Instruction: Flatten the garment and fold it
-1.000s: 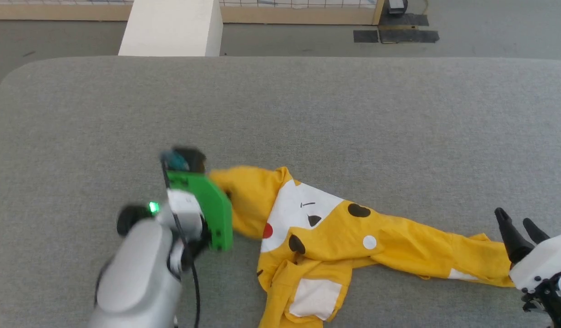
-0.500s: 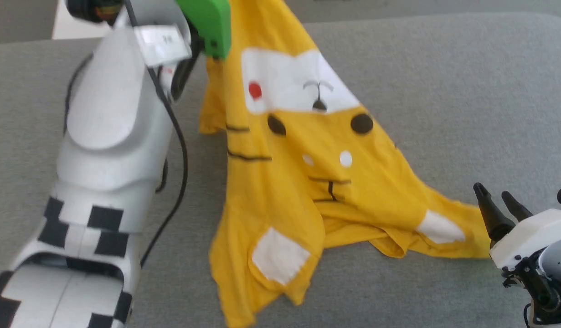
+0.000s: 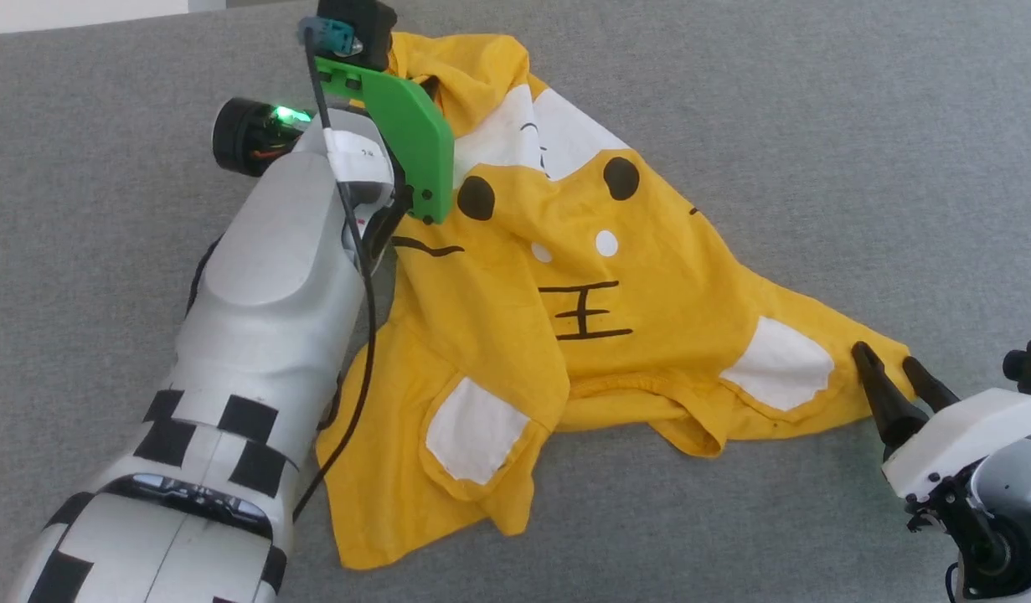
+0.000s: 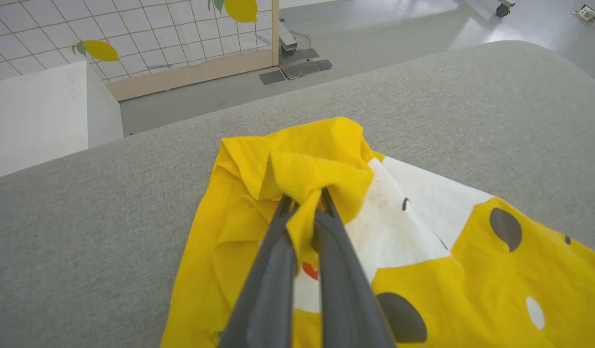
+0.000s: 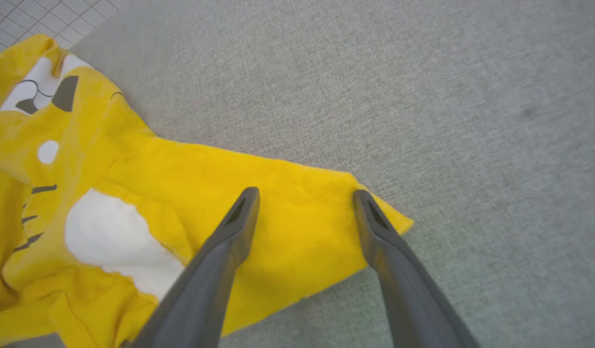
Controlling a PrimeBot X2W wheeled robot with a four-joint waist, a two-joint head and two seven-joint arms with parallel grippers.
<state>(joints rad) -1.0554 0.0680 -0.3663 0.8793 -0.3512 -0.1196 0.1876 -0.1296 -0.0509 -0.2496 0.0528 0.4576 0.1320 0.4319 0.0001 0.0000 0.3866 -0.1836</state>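
The garment [image 3: 582, 310] is a bright yellow T-shirt with a tiger face, white patches and black stripes, spread crumpled over the grey surface. My left gripper [image 4: 304, 202] is shut on a bunched fold of the garment [image 4: 297, 169] near its far edge; in the head view its fingers sit hidden behind the green wrist plate [image 3: 402, 134]. My right gripper [image 3: 884, 360] stands open at the shirt's right corner. In the right wrist view, my right gripper [image 5: 304, 193] has its two fingers spread above that yellow corner [image 5: 297, 227], not touching it as far as I can tell.
The grey fabric surface [image 3: 817, 126] stretches all round the shirt. Beyond its far edge stand a white block [image 4: 36, 111], a tiled wall with a wooden base [image 4: 181, 77] and bare floor [image 4: 374, 29].
The head camera has tilted down and shifted. My left gripper lifted the shirt by its bunched end, swung it away from me and lowered it, spreading the fabric wider. The right gripper stays open.
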